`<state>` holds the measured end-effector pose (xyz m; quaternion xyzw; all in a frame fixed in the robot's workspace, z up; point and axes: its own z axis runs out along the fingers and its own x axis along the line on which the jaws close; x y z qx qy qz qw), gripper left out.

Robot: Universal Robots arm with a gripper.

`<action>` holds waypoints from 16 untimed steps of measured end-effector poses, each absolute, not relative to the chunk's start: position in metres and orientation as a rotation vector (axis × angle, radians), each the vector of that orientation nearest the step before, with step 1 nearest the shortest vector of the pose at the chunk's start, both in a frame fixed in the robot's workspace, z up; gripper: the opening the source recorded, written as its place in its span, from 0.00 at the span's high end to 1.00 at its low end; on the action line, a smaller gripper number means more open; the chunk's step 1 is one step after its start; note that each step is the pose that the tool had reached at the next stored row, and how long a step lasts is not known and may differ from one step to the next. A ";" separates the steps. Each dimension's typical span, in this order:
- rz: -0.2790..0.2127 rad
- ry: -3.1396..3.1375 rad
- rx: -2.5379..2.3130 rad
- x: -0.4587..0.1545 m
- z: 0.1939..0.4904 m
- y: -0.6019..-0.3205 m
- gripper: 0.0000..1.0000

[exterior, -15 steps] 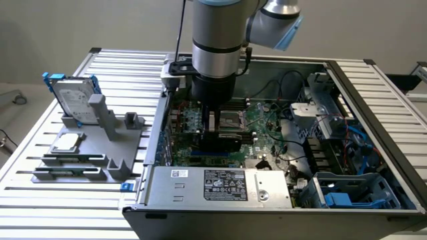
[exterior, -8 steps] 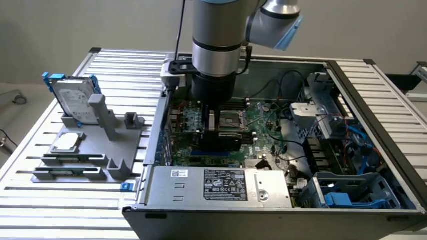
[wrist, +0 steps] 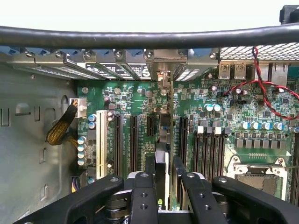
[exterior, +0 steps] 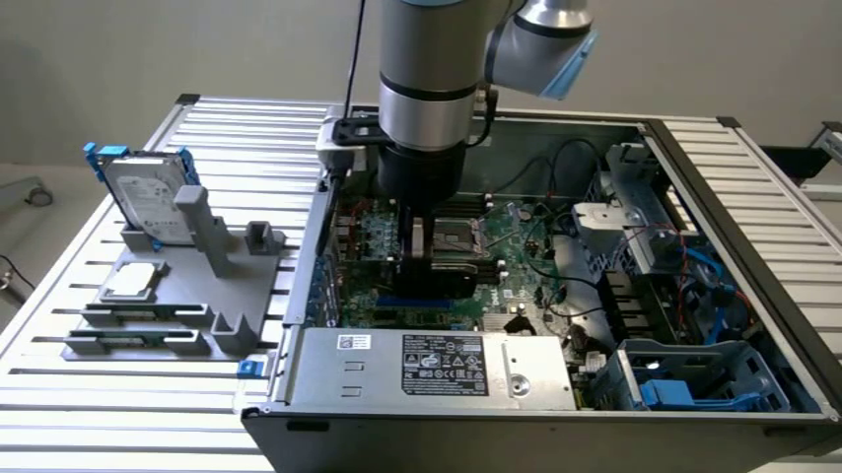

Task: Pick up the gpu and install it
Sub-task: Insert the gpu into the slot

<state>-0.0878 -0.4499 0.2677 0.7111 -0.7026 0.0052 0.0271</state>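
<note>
Slatted aluminium worktop (exterior: 93, 236) carrying an open grey sheet-metal computer case (exterior: 736, 296), lid off. Inside lies a large green motherboard (wrist: 140, 100), matte, studded with small cylindrical capacitors, long black slots and one white slot (wrist: 100, 144). Square metal processor socket (wrist: 259, 172) off to one side; thin red wires (wrist: 275, 93) loop above it. Boxy silver power supply with a printed label (exterior: 435, 365) sits at the case's near edge in the exterior view. Toward the exterior view's left, outside the case, a silver hard drive in a blue frame (exterior: 145, 192) stands upright in a grey plastic fixture (exterior: 172, 296). Black two-fingered pincer (wrist: 164, 163) (exterior: 432, 258) is down inside the case, over the board. The gpu (wrist: 164, 135) (exterior: 445, 281), a thin card with a glossy black face, stands on edge between the black fingers (wrist: 149, 170). The pincer is clamped on it from both flat sides. Card runs lengthwise away from the pincer toward the perforated rear slot covers, its silver bracket end (wrist: 161, 77) at that wall. Cannot tell whether its lower edge is seated in a slot.
</note>
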 end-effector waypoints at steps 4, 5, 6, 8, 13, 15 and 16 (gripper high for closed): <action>0.016 -2.173 2.193 -0.088 0.266 -0.450 0.74; 0.016 -2.173 2.193 -0.088 0.266 -0.450 0.74; 0.016 -2.174 2.192 -0.088 0.266 -0.450 0.74; 0.016 -2.175 2.192 -0.088 0.265 -0.451 0.74; 0.016 -2.177 2.189 -0.088 0.264 -0.451 0.74; 0.016 -2.177 2.189 -0.088 0.264 -0.451 0.74; 0.015 -2.178 2.189 -0.088 0.264 -0.451 0.74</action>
